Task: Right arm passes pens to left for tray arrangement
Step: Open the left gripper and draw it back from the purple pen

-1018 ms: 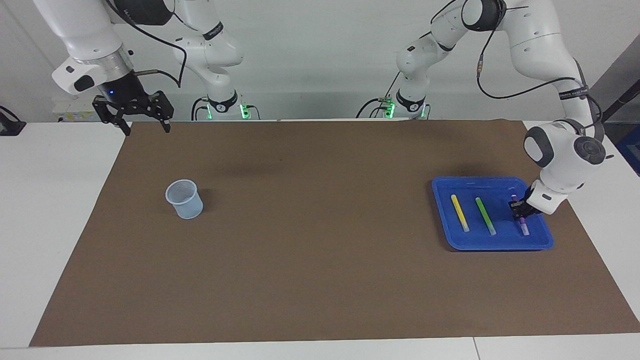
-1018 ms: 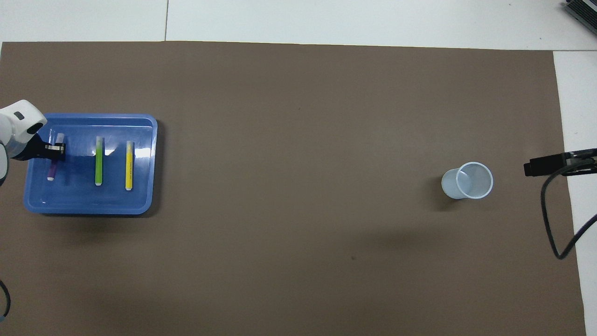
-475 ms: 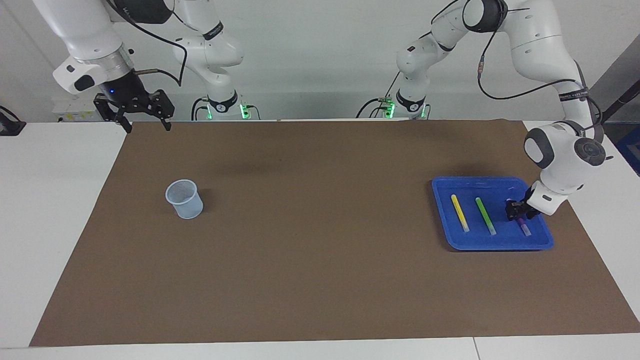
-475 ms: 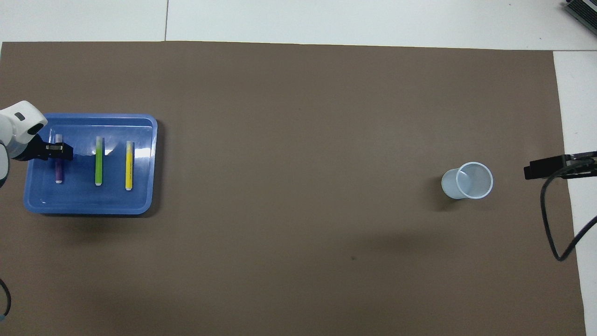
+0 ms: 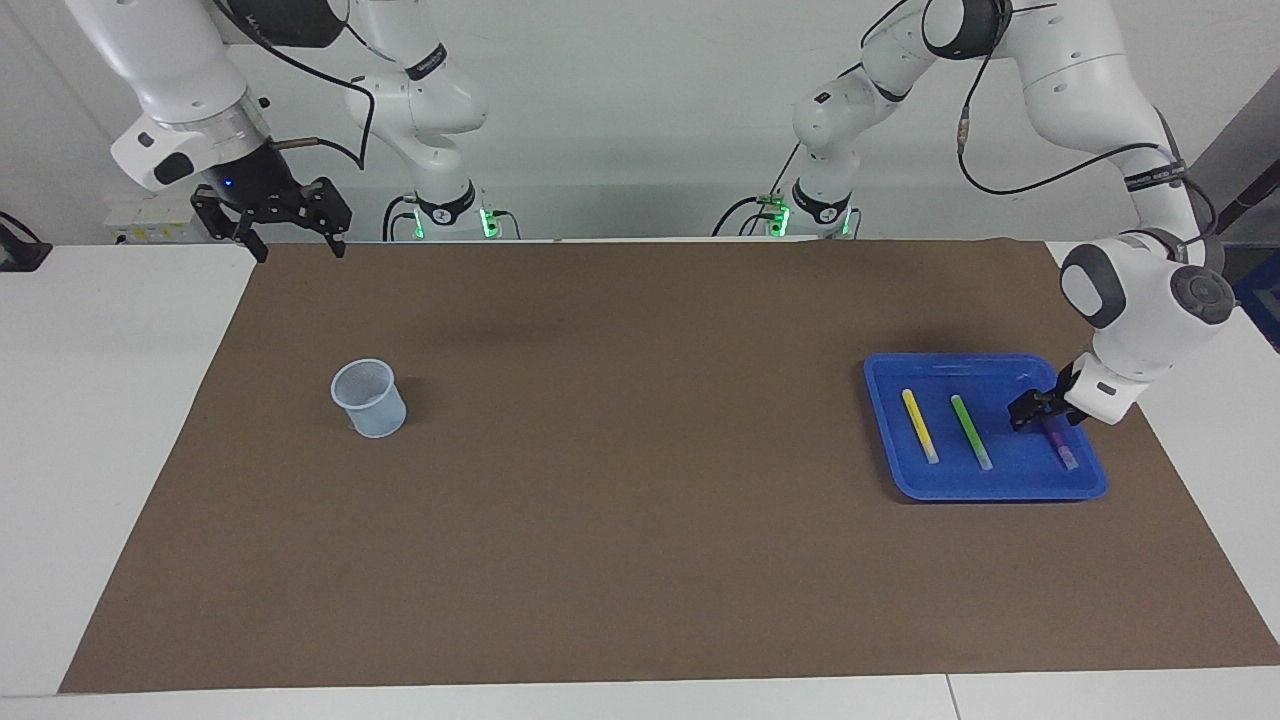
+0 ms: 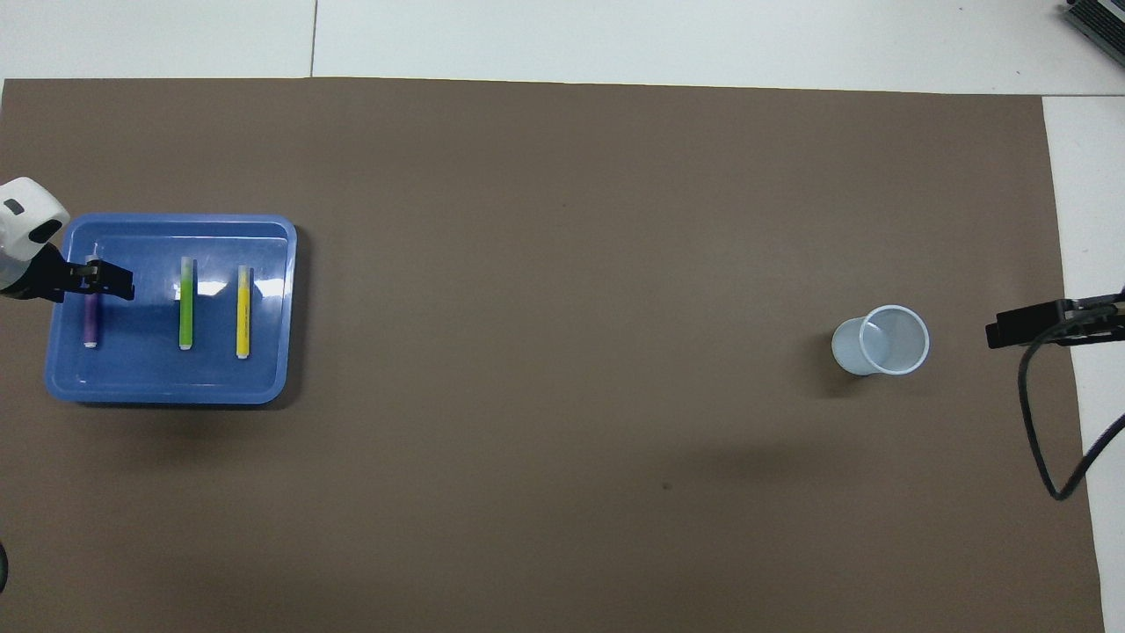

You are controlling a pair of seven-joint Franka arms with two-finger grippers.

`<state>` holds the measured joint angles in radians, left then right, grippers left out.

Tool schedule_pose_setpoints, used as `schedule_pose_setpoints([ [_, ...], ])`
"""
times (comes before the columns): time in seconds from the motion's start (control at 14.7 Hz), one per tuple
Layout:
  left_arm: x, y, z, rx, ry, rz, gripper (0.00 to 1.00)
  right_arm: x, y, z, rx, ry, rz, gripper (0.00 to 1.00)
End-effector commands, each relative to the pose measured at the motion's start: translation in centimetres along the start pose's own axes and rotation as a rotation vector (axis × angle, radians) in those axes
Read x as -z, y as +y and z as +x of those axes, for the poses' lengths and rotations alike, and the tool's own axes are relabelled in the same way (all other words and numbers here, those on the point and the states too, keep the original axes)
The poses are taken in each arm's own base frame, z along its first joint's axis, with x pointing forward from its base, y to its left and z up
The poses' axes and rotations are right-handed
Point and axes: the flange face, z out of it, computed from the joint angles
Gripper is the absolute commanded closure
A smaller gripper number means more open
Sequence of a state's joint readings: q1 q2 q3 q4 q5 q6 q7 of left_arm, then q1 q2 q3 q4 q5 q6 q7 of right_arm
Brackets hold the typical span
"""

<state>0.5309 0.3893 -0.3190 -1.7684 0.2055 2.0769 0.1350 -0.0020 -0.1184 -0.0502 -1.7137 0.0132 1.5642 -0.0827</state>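
The blue tray [image 5: 1000, 490] [image 6: 167, 394] lies at the left arm's end of the brown mat. Three pens lie side by side in it: yellow [image 5: 920, 425] [image 6: 243, 312], green [image 5: 971, 431] [image 6: 186, 303] and purple [image 5: 1060, 448] [image 6: 90, 323]. My left gripper [image 5: 1035, 412] [image 6: 98, 277] hovers open just over the purple pen, holding nothing. My right gripper [image 5: 298, 250] waits open and empty, raised over the mat's edge at the right arm's end.
A translucent pale-blue cup [image 5: 370, 398] [image 6: 881, 340] stands upright on the mat toward the right arm's end. The brown mat [image 5: 640, 480] covers most of the white table. A black cable [image 6: 1041, 413] hangs by the right arm.
My left gripper opened and let go of the purple pen, which now lies flat in the tray; the gripper then lifted slightly. The right gripper barely shifted.
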Motion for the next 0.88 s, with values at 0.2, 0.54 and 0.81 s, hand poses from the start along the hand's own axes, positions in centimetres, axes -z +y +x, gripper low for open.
schedule_pose_setpoints([
  [0.2,9.2,1.3,-4.6,0.04,-0.072,-0.004,0.0,0.4,0.0,0.2,-0.018,-0.017,-0.003,0.0],
  [0.54,15.8,2.9,-8.7,0.062,-0.105,-0.008,0.0,0.5,0.0,0.2,-0.018,-0.012,-0.003,0.0],
  [0.81,19.2,5.0,-11.5,0.047,-0.145,0.012,0.0,0.5,0.0,0.2,-0.018,-0.013,-0.002,0.0],
])
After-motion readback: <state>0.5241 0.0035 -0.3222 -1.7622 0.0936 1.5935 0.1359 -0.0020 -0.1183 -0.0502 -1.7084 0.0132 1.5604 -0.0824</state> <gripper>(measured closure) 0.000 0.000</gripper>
